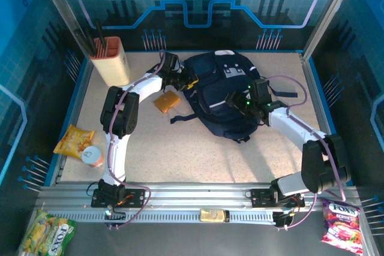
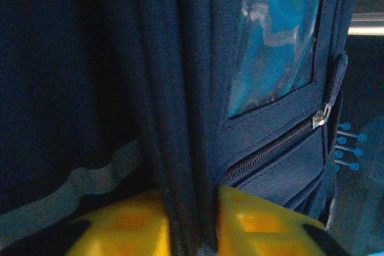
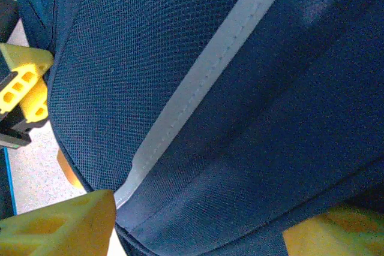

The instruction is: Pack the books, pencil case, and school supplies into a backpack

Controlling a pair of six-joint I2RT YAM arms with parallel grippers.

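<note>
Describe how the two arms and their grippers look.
The left arm and right arm have white links, black joints and a loose lilac cable. The left gripper and right gripper are black-bodied, with yellow fingers moulded with hollow cells.

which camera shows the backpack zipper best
Left wrist: the zipper with its pull sits close up. The top view has the whole backpack, zipper too small to see; the right wrist has its pale stripe.

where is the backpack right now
In the top view the backpack lies at the back of the table, slightly right of centre, with an orange pouch just off its left side.
</note>
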